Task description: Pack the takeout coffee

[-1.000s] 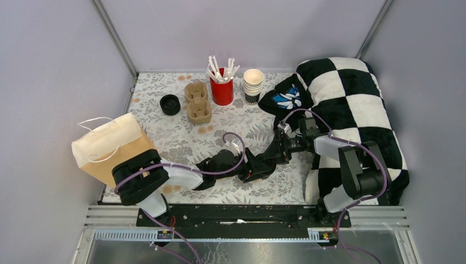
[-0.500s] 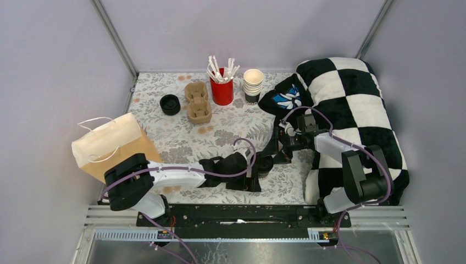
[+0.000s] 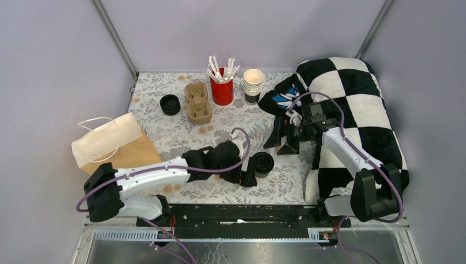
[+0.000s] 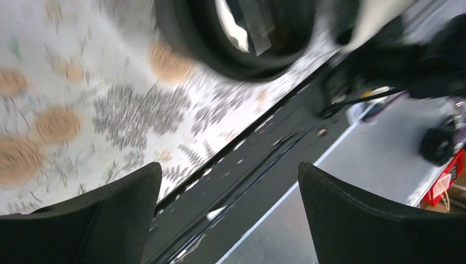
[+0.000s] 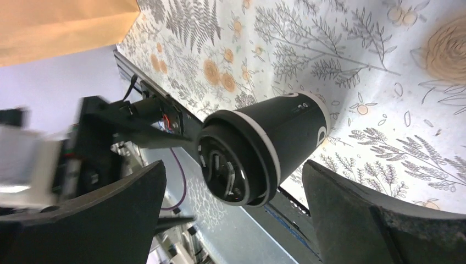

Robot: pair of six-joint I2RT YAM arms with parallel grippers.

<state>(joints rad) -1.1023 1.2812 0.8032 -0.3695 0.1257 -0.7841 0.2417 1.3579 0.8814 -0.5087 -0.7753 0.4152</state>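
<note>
One takeout coffee cup (image 3: 262,163), dark with a round black lid, stands on the floral table near the front middle. It fills the centre of the right wrist view (image 5: 275,144), and its lid shows blurred at the top of the left wrist view (image 4: 242,33). My left gripper (image 3: 245,177) is open and empty just left of this cup (image 4: 231,181). My right gripper (image 3: 283,142) is open and empty, behind and right of the cup, apart from it (image 5: 232,165). The second lidded cup (image 3: 170,104) stands at the back left.
A brown paper bag (image 3: 112,146) with white handles lies at the left. A cardboard cup carrier (image 3: 197,102), a red cup of white sticks (image 3: 222,88) and a stack of lidless cream cups (image 3: 253,85) stand at the back. A checkered blanket (image 3: 351,110) covers the right side.
The right gripper has opened fully and risen a little. The left gripper has pulled slightly left. The cup stays standing on the table.
</note>
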